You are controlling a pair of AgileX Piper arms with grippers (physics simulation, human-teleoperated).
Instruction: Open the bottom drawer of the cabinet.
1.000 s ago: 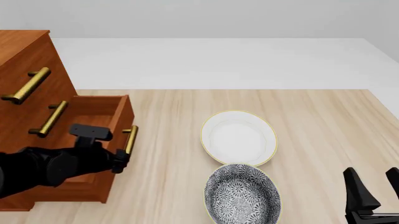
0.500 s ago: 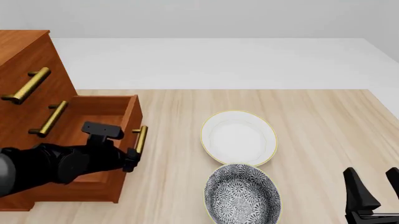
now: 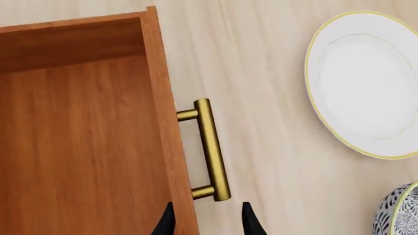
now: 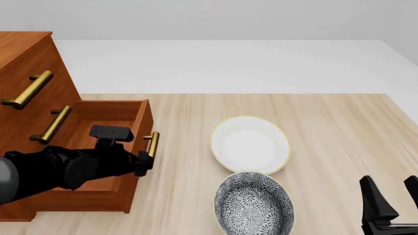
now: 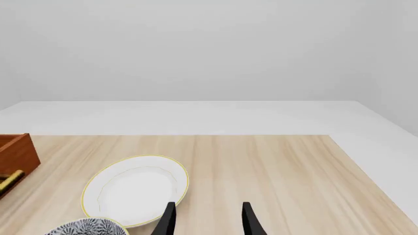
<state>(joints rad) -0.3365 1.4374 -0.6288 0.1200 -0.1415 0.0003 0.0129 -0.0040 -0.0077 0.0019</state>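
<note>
Bottom drawer [image 4: 98, 147] stands pulled out of the cabinet [image 4: 26, 73] at 9 o'clock; left fingers [image 3: 250, 223] straddle its handle [image 3: 212, 149] (apart, not touching), so pulling seems finished.

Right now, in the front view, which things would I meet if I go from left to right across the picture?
cabinet → left gripper at the brass handle of the open bottom drawer → white plate and patterned bowl, the bowl nearer → right gripper, open.
</note>
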